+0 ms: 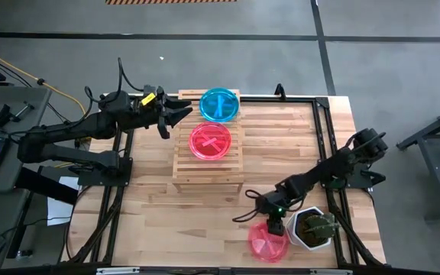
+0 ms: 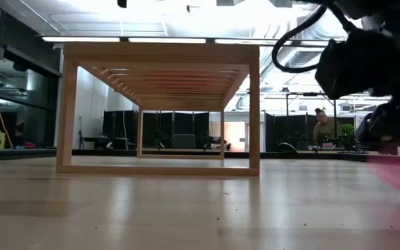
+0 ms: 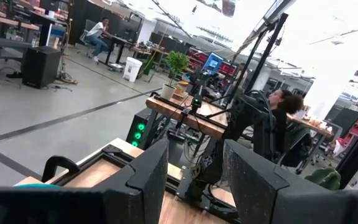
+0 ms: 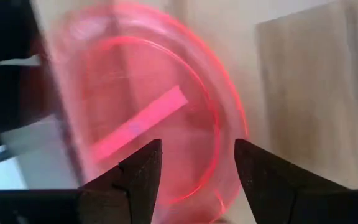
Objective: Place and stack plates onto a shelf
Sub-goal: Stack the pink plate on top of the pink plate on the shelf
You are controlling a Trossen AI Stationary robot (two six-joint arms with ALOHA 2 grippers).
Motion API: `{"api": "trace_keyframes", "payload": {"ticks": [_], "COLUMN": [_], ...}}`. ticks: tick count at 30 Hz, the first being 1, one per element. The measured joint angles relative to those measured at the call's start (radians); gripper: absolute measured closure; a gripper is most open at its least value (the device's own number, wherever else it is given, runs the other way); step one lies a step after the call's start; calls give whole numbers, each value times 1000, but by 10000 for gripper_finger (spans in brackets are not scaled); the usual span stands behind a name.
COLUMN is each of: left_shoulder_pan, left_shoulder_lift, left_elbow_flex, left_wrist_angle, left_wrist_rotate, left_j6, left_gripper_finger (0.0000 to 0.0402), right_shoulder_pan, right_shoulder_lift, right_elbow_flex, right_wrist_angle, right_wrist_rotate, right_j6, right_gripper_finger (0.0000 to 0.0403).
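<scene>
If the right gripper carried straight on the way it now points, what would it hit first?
Most likely the pink plate near the table's front edge, beside the white plant pot. The right gripper is open and aimed at the plate, which fills its wrist view; how much gap remains is unclear.

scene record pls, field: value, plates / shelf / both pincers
shelf: wooden slatted rack, mid-table
on shelf: teal plate at far end, pink plate beside it, not stacked
off shelf: pink plate on table's near edge, next to white plant pot
left pincer: open, empty, beside shelf's far end
right pincer: open, over the near pink plate
</scene>
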State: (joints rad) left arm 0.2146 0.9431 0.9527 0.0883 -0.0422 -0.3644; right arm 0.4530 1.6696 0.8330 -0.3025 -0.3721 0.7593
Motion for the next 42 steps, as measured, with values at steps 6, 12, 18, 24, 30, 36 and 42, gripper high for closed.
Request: {"api": "trace_keyframes", "payload": {"ticks": [6, 12, 18, 24, 30, 36, 42], "left_shoulder_pan": [0, 0, 0, 0, 0, 0, 2], "left_shoulder_lift": [0, 0, 0, 0, 0, 0, 0], "left_elbow_flex": [0, 0, 0, 0, 0, 0, 0], "left_wrist_angle": [5, 15, 16, 15, 15, 15, 14], "left_wrist_rotate": [0, 0, 0, 0, 1, 1, 1], "left_j6": [0, 4, 18, 19, 19, 21, 45], "left_gripper_finger": [257, 257, 257, 257, 257, 257, 257], "right_shoulder_pan": [-1, -2, -36, -88, -124, -133, -152], "right_shoulder_lift": [8, 8, 7, 7, 7, -34, -149], "right_elbow_flex": [0, 0, 5, 55, 107, 151, 4], "right_wrist_angle": [2, -2, -37, -154, -258, -409, -393], "right_wrist_rotate": [49, 67, 80, 130, 140, 182, 186], "right_j6": [-1, -32, -77, -181, -288, -377, -333], "right_gripper_finger": [204, 204, 204, 204, 204, 204, 205]}}
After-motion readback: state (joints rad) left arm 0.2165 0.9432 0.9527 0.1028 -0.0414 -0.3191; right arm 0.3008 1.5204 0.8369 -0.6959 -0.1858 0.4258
